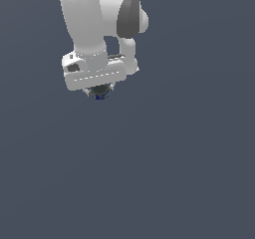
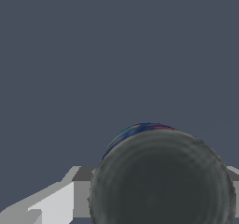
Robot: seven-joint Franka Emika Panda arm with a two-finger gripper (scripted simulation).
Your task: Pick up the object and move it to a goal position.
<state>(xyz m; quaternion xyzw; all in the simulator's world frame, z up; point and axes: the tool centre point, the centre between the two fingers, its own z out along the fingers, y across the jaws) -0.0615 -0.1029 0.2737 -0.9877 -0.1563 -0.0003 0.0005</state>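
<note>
Can is tucked right under the white gripper in the exterior view, so only a sliver of it pokes out below the hand: a dark top and a bit of blue side with a tiny red mark. It's clearly narrower than the gripper body above it.

Going left to right in the wrist view: one pale grey finger sits hard against one side of the can, then the can's round dark grey top fills most of the space between the jaws, with a thin blue-green-red edge showing along its far rim, and then just a corner of the other finger peeks out on the opposite side. So the jaws look spread wide around the can, both fingers right up against its sides, holding it between them.

Arm comes down from above the hand. Everything around is plain dark grey-blue surface; can't tell whether the can is touching it.
</note>
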